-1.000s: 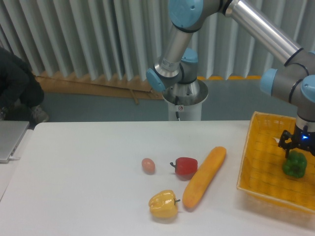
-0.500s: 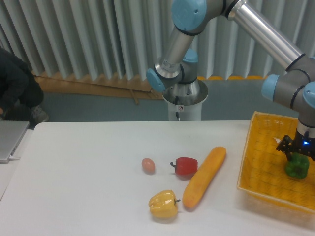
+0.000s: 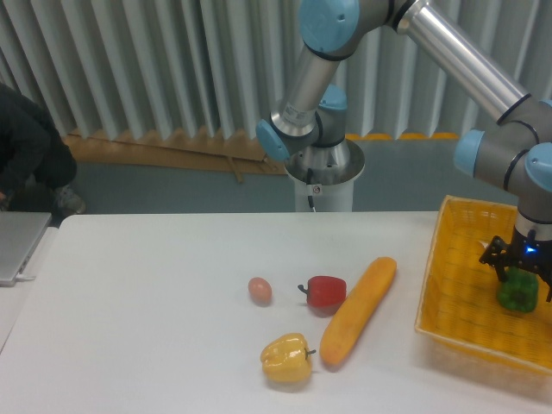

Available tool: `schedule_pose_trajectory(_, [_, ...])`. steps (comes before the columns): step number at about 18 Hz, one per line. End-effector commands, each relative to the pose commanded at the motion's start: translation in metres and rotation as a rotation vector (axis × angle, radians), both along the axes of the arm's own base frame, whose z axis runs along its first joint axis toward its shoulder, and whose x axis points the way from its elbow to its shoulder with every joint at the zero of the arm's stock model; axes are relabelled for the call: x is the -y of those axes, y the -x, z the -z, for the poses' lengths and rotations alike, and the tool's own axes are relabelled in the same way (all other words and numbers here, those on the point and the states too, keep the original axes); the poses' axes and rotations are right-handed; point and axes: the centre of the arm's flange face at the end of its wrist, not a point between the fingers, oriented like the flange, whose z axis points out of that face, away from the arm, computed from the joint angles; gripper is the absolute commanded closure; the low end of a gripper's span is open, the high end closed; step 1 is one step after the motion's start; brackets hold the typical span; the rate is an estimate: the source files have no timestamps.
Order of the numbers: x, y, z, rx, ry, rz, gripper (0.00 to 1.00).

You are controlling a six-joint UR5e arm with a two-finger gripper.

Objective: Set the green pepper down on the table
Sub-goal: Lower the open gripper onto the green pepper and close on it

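Going left to right across the counter [image 3: 155, 285]: a small egg [image 3: 260, 290], a yellow pepper [image 3: 286, 359] nearer the front edge, a red pepper, and a long orange carrot [image 3: 358, 309]. At the right edge sits the yellow basket [image 3: 457, 302], holding the green pepper [image 3: 517, 291]. The gripper [image 3: 520, 267] is down on it, its fingers apparently closed around its top. The grasp step looks in hand; next calls for lifting clear of the basket wall and carrying it left. The finger contact is too small to confirm.
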Motion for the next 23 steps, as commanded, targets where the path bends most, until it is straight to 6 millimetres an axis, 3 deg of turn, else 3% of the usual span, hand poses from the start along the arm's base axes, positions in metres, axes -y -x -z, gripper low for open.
schedule_pose_trajectory(4, [0.001, -0.002, -0.015, -0.018, -0.005, -0.002, 0.00])
schedule_pose_trajectory(17, [0.002, -0.005, 0.005, 0.027, -0.046, 0.051, 0.00])
schedule_pose_trajectory(23, [0.028, 0.012, 0.010, 0.029, -0.037, 0.089, 0.00])
